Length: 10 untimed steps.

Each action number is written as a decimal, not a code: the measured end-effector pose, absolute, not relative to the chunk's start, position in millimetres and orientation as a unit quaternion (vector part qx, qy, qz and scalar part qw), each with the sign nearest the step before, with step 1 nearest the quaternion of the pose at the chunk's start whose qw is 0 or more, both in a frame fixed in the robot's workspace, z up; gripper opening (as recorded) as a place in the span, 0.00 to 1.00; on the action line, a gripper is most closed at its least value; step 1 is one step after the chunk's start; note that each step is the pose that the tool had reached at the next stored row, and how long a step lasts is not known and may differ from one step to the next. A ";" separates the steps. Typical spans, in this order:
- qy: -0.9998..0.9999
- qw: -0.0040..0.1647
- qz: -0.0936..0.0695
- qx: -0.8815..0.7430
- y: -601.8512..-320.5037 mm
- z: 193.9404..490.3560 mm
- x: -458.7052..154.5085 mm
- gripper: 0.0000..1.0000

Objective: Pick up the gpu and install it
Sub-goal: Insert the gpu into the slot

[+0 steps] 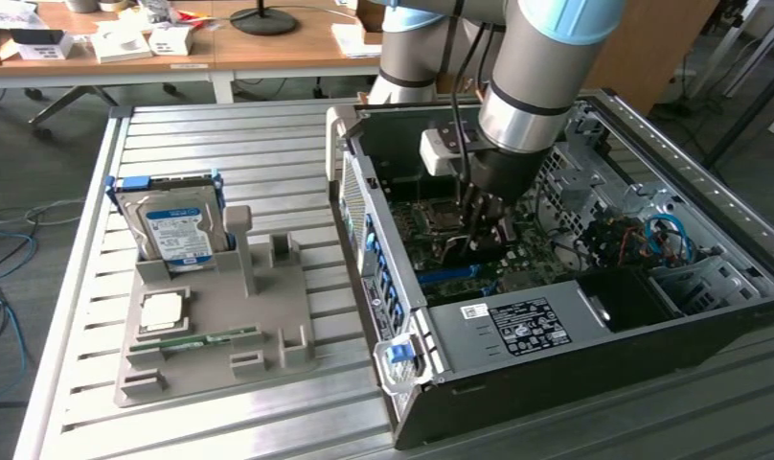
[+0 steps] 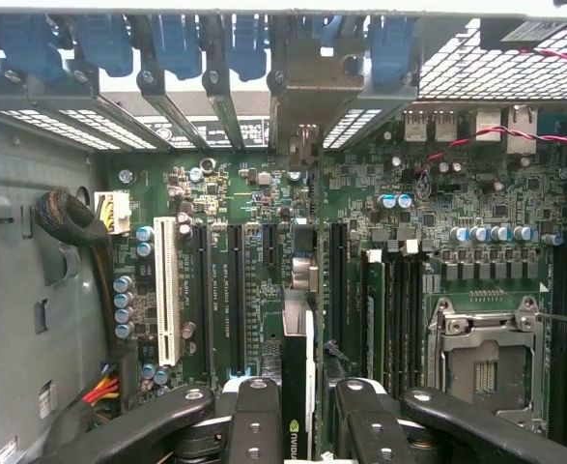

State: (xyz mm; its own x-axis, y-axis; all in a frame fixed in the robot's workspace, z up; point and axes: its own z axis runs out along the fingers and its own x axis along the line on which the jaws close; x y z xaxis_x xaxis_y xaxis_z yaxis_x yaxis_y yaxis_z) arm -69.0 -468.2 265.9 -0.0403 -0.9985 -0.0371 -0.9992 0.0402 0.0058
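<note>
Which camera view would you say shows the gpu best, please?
The wrist view: the gpu stands edge-on between the gripper's fingers above the motherboard, its pale bracket at the case's rear slots. In the exterior view the gripper inside the case hides most of it.

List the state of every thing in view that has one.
computer case: lying on its side, open on top.
gpu: gripped edge-on inside the case.
pincer: shut on the gpu.
hard drive: standing upright on the grey tray.
</note>
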 end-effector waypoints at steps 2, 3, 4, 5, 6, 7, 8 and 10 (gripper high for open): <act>0.721 0.011 0.015 -0.693 -468.2 265.9 -69.0 0.26; 0.721 0.011 0.015 -0.693 -468.2 265.8 -69.0 0.26; 0.721 0.011 0.015 -0.693 -468.2 265.8 -69.3 0.26; 0.721 0.012 0.015 -0.692 -468.1 265.7 -69.7 0.26; 0.721 0.012 0.015 -0.693 -468.1 265.7 -69.8 0.26; 0.721 0.012 0.015 -0.693 -468.1 265.7 -69.9 0.26; 0.721 0.012 0.015 -0.693 -468.2 265.7 -69.9 0.26; 0.721 0.011 0.015 -0.693 -468.2 265.8 -69.9 0.26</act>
State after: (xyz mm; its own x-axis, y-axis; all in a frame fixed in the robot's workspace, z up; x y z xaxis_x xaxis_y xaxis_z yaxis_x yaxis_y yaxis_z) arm -69.9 -468.2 265.8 -0.0402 -0.9985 -0.0373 -0.9992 0.0400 0.0057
